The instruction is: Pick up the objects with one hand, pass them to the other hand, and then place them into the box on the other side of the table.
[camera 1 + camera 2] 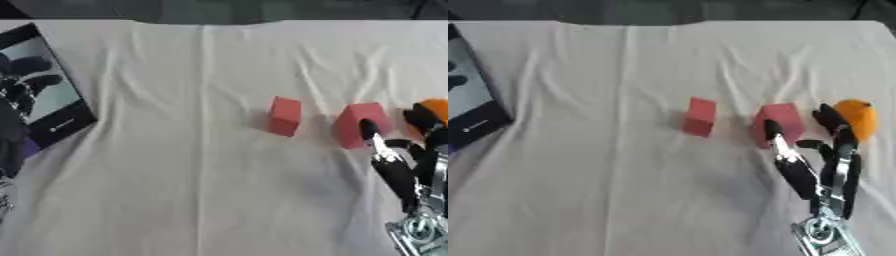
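Observation:
Two red blocks lie on the white cloth: a smaller one near the middle and a larger one to its right. An orange round fruit sits right of the larger block. My right hand comes up from the lower right with bent, spread fingers. Its thumb tip hovers above the larger block, and another finger reaches toward the orange fruit. It holds nothing. My left hand shows only as a dark shape at the left edge, over the box.
A dark box with a pale picture on it lies at the left edge of the table. The white cloth is wrinkled and covers the whole table. The table's far edge runs along the top.

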You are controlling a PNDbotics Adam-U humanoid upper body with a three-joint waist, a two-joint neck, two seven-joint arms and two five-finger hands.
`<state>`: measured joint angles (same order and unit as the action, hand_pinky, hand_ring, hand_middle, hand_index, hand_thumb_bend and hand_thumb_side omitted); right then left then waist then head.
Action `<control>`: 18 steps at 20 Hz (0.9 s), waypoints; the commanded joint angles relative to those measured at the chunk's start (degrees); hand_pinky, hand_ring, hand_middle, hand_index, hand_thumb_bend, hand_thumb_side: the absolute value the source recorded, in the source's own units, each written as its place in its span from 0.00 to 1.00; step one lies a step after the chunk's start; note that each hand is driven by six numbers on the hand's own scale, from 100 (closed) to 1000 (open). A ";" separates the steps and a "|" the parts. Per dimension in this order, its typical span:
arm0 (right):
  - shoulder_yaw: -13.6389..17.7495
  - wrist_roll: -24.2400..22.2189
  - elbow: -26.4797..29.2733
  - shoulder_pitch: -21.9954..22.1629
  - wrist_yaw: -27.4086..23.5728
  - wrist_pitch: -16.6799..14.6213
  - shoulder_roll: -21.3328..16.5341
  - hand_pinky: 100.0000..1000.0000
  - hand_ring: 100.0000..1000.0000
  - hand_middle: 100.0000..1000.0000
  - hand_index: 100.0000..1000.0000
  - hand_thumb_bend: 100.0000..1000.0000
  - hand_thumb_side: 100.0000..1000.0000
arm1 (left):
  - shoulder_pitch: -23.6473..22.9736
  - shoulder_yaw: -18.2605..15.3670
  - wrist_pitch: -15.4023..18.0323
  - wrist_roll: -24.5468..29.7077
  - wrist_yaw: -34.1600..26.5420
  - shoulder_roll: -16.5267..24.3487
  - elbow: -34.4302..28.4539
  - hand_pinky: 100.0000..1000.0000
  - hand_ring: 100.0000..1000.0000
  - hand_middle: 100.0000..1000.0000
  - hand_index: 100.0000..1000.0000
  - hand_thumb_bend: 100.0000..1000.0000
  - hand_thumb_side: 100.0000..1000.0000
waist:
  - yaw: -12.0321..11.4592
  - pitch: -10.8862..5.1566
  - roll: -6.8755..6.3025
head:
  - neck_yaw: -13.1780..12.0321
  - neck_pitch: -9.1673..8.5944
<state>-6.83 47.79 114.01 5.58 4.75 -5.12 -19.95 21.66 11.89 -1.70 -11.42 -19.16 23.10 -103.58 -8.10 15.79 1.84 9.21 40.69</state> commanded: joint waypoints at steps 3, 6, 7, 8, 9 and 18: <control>0.93 0.41 0.58 -0.36 -0.35 -0.69 -1.66 0.44 0.82 0.67 0.79 0.63 0.34 | 0.82 -0.17 0.26 0.00 -0.43 1.00 -0.86 1.00 0.68 0.67 0.71 0.03 0.85 | -0.43 -0.43 -0.53 | -0.32 0.48; 1.58 0.34 0.58 0.07 -0.55 -2.15 -3.44 0.45 0.83 0.68 0.79 0.63 0.33 | 0.71 -0.36 0.25 -0.12 -0.62 1.21 -0.93 1.00 0.68 0.67 0.71 0.03 0.85 | -0.36 -0.67 -0.40 | -0.48 0.89; 1.83 0.26 0.58 0.35 -0.55 -2.87 -4.24 0.45 0.83 0.68 0.79 0.63 0.33 | 0.63 -0.39 0.24 -0.13 -0.62 1.33 -0.93 1.00 0.68 0.67 0.71 0.03 0.85 | -0.27 -0.75 -0.33 | -0.48 0.97; 2.12 0.18 0.58 0.65 -0.54 -3.65 -5.14 0.46 0.83 0.69 0.79 0.63 0.33 | 0.55 -0.42 0.24 -0.14 -0.61 1.43 -0.93 1.00 0.68 0.67 0.71 0.03 0.85 | -0.17 -0.79 -0.26 | -0.50 0.96; 2.37 0.06 0.58 0.95 -0.57 -4.37 -5.94 0.46 0.83 0.69 0.80 0.63 0.32 | 0.47 -0.45 0.23 -0.16 -0.58 1.50 -0.91 1.00 0.68 0.67 0.71 0.03 0.85 | -0.08 -0.83 -0.21 | -0.49 0.99; 3.65 -2.08 0.58 4.78 -2.73 -8.89 -13.02 0.46 0.84 0.71 0.80 0.63 0.33 | -0.47 -0.53 0.21 -0.30 -0.03 2.40 -0.61 1.00 0.68 0.67 0.71 0.03 0.86 | 0.96 -1.15 0.41 | -0.25 1.57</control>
<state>-3.95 45.98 114.01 10.23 2.50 -13.35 -30.49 20.94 11.85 -1.62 -11.60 -19.39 23.88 -103.57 -7.20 15.75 1.87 8.83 42.20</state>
